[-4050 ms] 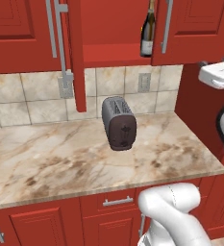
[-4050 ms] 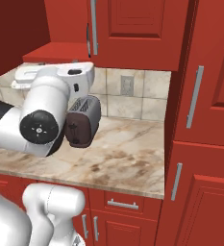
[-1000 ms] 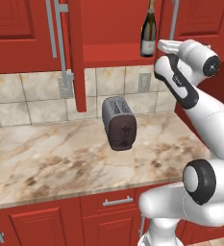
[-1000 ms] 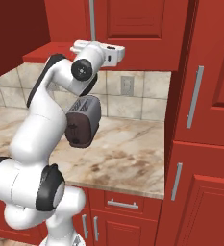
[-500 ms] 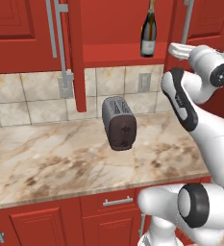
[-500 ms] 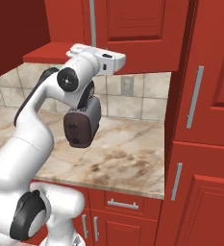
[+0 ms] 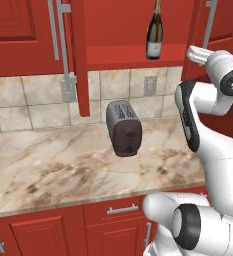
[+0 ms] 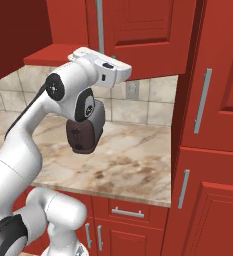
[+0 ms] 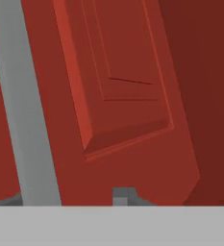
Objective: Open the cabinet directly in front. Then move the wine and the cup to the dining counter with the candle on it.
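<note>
Left base view is showing the cabinet (image 7: 133,30) standing partly open: its left door (image 7: 79,55) is swung out edge-on, baring a red shelf (image 7: 133,56). The wine (image 7: 154,30), a dark bottle with a gold-foiled neck and pale label, is standing upright on that shelf toward its right. Below, a dark toaster (image 7: 124,128) is sitting on the marbled counter (image 7: 48,170). The arm is reaching up at the right, its white hand lying against the lower edge of the right door (image 7: 215,25), right of the wine and apart from it. Hand view is looking close at that panelled door (image 9: 128,96), with its silver handle (image 9: 24,101) running down to the tool (image 9: 75,199). Whether the tool's fingers (image 9: 120,194) are spread or pinching the handle, I cannot tell.
</note>
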